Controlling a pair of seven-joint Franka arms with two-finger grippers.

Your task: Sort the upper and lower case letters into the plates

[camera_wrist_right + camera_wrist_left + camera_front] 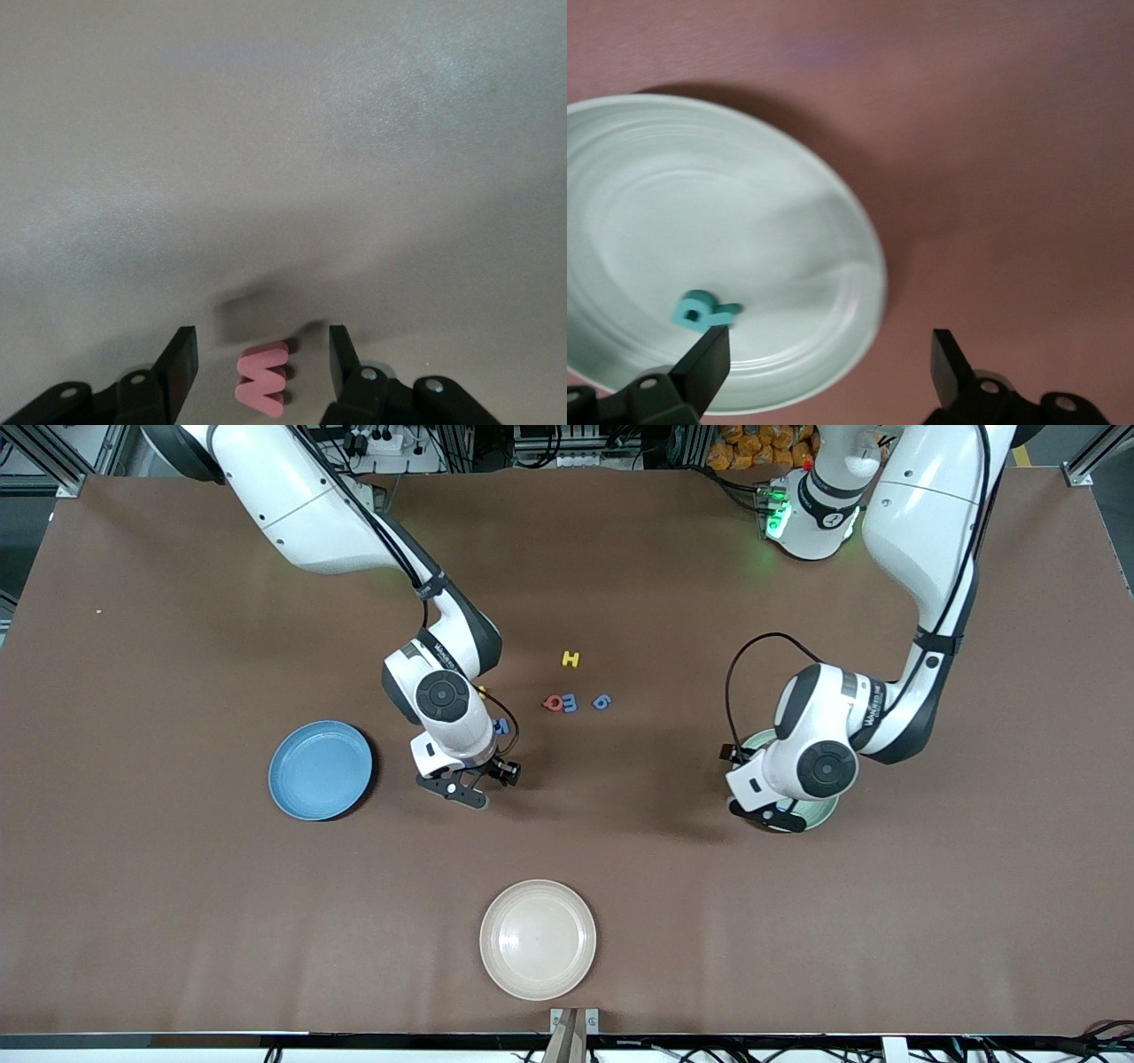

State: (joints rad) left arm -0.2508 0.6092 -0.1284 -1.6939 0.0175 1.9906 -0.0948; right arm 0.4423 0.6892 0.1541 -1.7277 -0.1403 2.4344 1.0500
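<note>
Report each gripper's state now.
Left gripper: open, empty, over the mint plate.
Right gripper: open, jaws straddling a pink letter, not gripping.

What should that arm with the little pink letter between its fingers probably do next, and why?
Probably close the right gripper on the pink letter. The letter lies on the table between its fingers, which do not touch it yet. The left gripper is moving, open, over the mint plate, where a teal letter lies.

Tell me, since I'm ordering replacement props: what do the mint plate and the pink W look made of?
Mint plate: probably glazed ceramic or melamine; it has a soft sheen and moulded rings. Pink W: likely foam or soft plastic; it is matte and chunky with rounded edges.
</note>
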